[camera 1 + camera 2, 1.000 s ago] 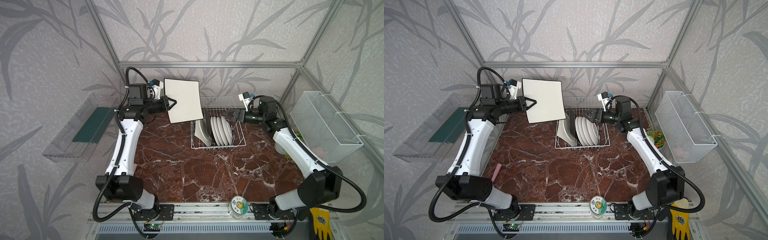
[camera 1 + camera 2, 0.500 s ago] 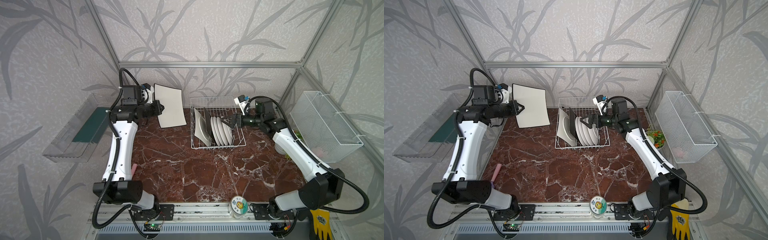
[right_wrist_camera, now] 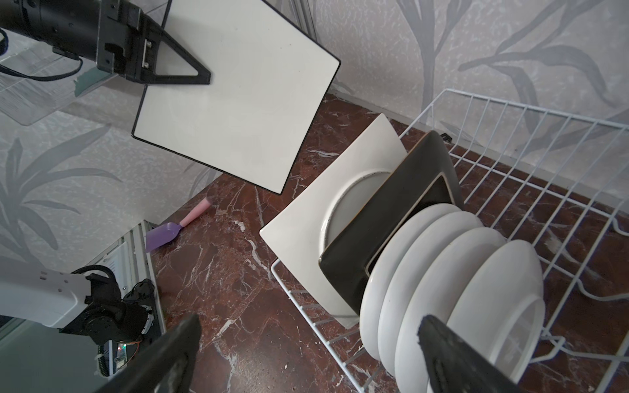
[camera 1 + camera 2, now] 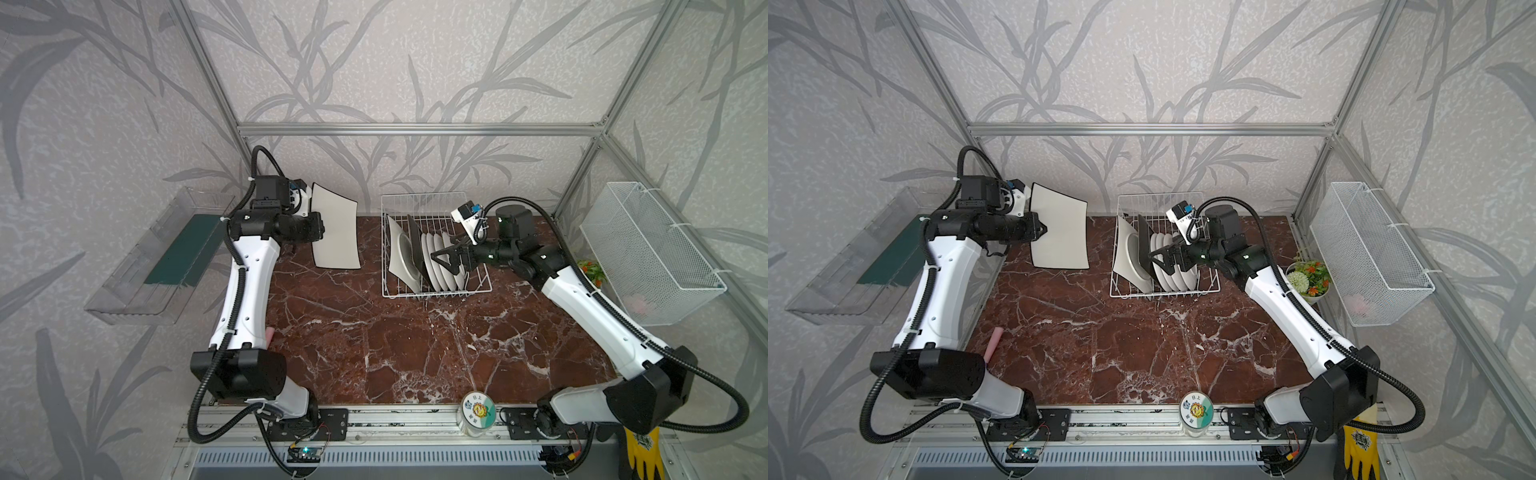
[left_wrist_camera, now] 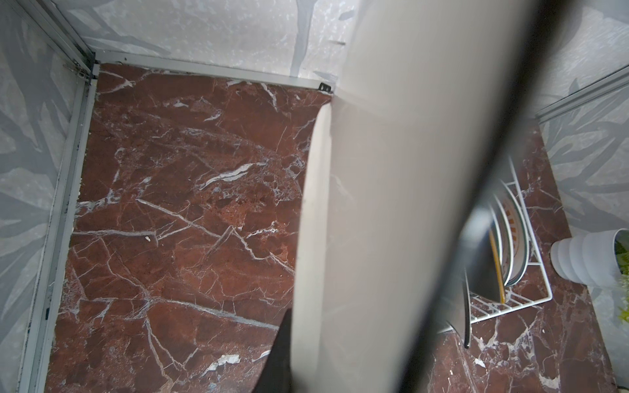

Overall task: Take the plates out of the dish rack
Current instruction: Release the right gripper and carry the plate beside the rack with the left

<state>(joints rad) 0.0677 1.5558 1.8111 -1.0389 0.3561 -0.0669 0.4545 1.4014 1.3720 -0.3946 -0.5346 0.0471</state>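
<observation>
The white wire dish rack (image 4: pixel 436 294) (image 4: pixel 1163 294) stands at the back middle. It holds a cream square plate (image 4: pixel 397 253) (image 3: pixel 306 245), a black square plate (image 4: pixel 415 245) (image 3: pixel 391 217) and several round white plates (image 4: pixel 444 266) (image 3: pixel 459 289), all on edge. My right gripper (image 4: pixel 442 257) (image 4: pixel 1156 259) (image 3: pixel 306 326) hangs open just above the black and round plates, gripping nothing. My left gripper (image 4: pixel 320 226) (image 4: pixel 1042 228) (image 5: pixel 340 374) is shut on a second cream square plate (image 4: pixel 336 232) (image 4: pixel 1059 232) (image 5: pixel 391 204) (image 3: pixel 238 102). It holds that plate upright at the back left, clear of the rack.
A clear tray (image 4: pixel 166 257) hangs on the left wall and a white mesh basket (image 4: pixel 648 249) on the right wall. A flower pot (image 4: pixel 1308 278) stands right of the rack. A pink-handled spatula (image 4: pixel 992 345) lies front left. A jar lid (image 4: pixel 478 409) sits on the front rail.
My left gripper has carried the cream plate left and down, away from the rack. My right gripper has reached left over the racked plates, still open.
</observation>
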